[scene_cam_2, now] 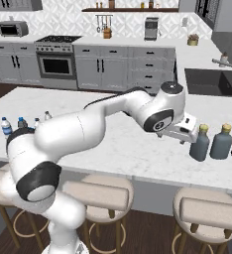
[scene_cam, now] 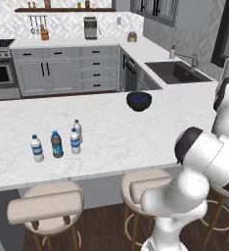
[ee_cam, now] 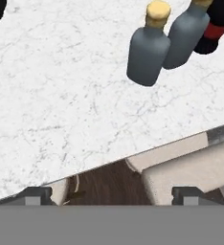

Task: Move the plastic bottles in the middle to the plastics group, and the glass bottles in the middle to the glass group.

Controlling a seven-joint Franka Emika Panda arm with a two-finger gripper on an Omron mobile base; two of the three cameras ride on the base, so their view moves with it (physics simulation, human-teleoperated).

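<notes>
Two squat glass bottles (scene_cam_2: 210, 141) stand together on the worktop (scene_cam_2: 138, 149). End effector (scene_cam_2: 187, 130) just beside them, wide open, empty (seemingly placement done). Next: check for leftovers beside the bowl (scene_cam: 139, 100).

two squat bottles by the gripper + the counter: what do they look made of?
Darker squat bottle: looks like frosted slate-blue glass, matte, cork-coloured stopper. Paler bottle beside it: grey-teal, faintly translucent, probably glass too. Countertop: white stone with grey veining, marble-like, smooth.

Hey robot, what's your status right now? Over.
Tool open, holding nothing. Two squat glass bottles stand together on the counter; four slim plastic bottles grouped at the far end. Nothing in the way.
</notes>
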